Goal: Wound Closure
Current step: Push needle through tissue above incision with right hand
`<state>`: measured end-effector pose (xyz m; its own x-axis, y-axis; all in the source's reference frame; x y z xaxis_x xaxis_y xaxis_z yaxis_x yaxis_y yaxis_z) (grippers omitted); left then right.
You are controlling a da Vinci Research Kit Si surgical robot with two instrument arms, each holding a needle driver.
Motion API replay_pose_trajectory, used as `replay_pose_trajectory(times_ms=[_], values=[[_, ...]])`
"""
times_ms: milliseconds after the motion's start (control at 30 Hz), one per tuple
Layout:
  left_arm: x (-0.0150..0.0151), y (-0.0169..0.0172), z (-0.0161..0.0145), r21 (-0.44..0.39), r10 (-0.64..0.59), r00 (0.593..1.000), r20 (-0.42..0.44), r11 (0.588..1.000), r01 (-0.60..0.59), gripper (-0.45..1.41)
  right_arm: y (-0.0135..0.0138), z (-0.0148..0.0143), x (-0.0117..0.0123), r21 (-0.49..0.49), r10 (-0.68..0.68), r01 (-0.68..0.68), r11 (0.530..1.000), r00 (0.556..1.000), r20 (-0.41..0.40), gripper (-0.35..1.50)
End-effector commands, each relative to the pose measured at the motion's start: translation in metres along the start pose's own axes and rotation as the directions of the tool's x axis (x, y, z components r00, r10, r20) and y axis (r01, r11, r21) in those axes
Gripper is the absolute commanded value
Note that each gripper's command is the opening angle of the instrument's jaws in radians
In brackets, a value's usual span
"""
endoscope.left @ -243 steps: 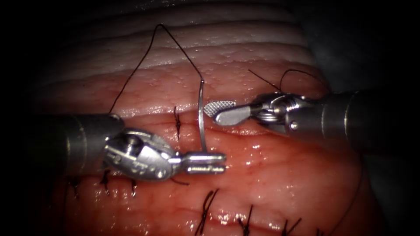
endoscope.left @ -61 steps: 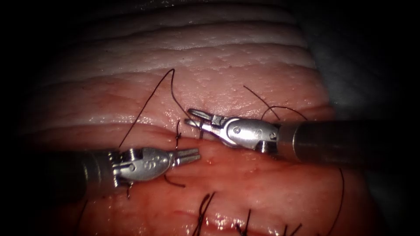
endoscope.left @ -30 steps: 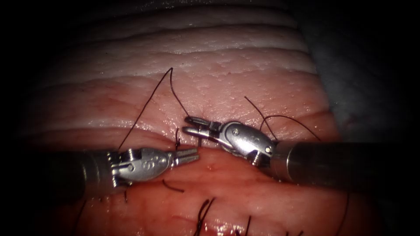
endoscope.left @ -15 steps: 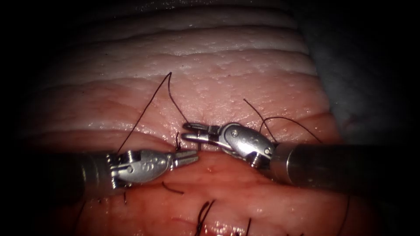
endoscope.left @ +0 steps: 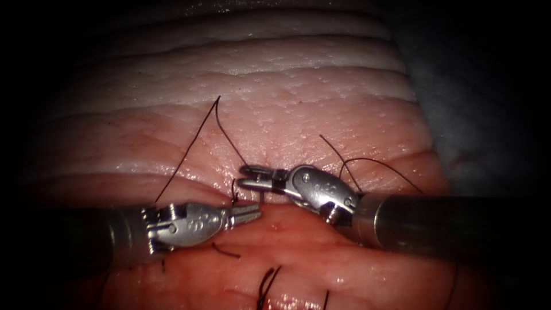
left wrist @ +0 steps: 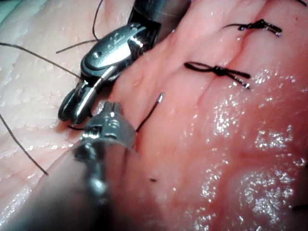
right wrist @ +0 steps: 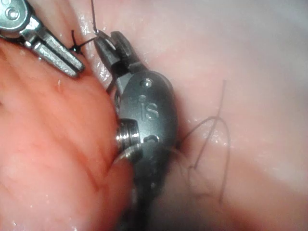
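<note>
- Right tool (endoscope.left: 252,176): jaws clamped on the needle (endoscope.left: 262,196), close to its thread end as far as can be told.
- Needle: drops straight from those jaws into the tissue (endoscope.left: 321,103) at the cut (endoscope.left: 298,202); only a short grey stretch visible, point hidden.
- Thread (endoscope.left: 189,143): climbs from the right jaws to a sharp bend, then slants down behind the left tool.
- Left tool (endoscope.left: 248,212): jaws narrow, practically closed, nothing visible between them; tips just beside a knotted stitch (endoscope.left: 233,192) and just below the right jaws.
- Short loose thread end (endoscope.left: 225,251) lying on the tissue below the left tool.
</note>
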<state>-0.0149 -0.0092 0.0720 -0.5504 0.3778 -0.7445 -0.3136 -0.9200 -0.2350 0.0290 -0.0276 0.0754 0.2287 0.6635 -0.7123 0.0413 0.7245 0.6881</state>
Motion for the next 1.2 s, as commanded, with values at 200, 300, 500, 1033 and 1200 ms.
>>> replay_pose_trajectory(times_ms=[200, 300, 500, 1033, 1200], values=[[-0.0002, 0.0002, 0.0008, -0.002, -0.006, 1.000, 0.005, 1.000, 0.006, -0.26, -0.0010, 0.0010, 0.0009, -0.005, -0.040, 0.040, 0.999, 0.999, -0.030, -0.35], [-0.0003, 0.0002, 0.0008, -0.007, -0.010, 1.000, 0.008, 1.000, 0.010, -0.26, -0.0012, 0.0008, 0.0015, -0.043, -0.170, 0.168, 0.985, 0.984, -0.050, -0.35], [-0.0008, 0.0004, 0.0007, -0.023, -0.006, 0.999, 0.031, 1.000, 0.006, -0.26, -0.0024, 0.0004, 0.0035, -0.115, -0.449, 0.444, 0.889, 0.893, -0.026, -0.35], [-0.0007, 0.0037, -0.0021, -0.054, 0.011, 0.997, 0.078, 0.999, -0.007, -0.26, -0.0024, -0.0004, 0.0056, -0.160, -0.580, 0.582, 0.797, 0.812, 0.062, -0.35], [-0.0003, 0.0042, -0.0017, -0.064, 0.010, 0.997, 0.076, 0.998, -0.006, -0.26, -0.0027, -0.0003, 0.0031, -0.146, -0.594, 0.599, 0.787, 0.800, 0.085, -0.35]])
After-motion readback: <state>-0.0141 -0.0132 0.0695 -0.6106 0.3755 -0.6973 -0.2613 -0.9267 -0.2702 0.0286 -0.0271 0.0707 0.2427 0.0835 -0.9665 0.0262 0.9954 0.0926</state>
